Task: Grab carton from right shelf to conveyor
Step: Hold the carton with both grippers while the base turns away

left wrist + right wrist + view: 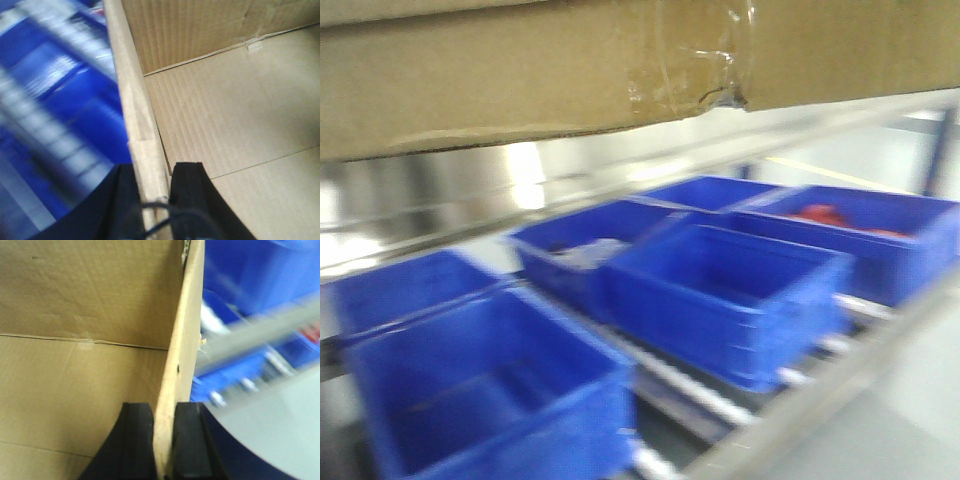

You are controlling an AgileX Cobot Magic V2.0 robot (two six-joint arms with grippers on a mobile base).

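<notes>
L hand [152, 172], R hand [164, 410] clamp carton [520, 70] walls above bins [720, 290].

The carton [520, 80] hangs above the bins [720, 290] on the right shelf [820, 395] — seemingly clear of them.

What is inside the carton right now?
Only bare cardboard shows inside the carton: floor and inner walls near both gripped sides. Part of the interior is outside every view, so contents there cannot be ruled out.
</notes>
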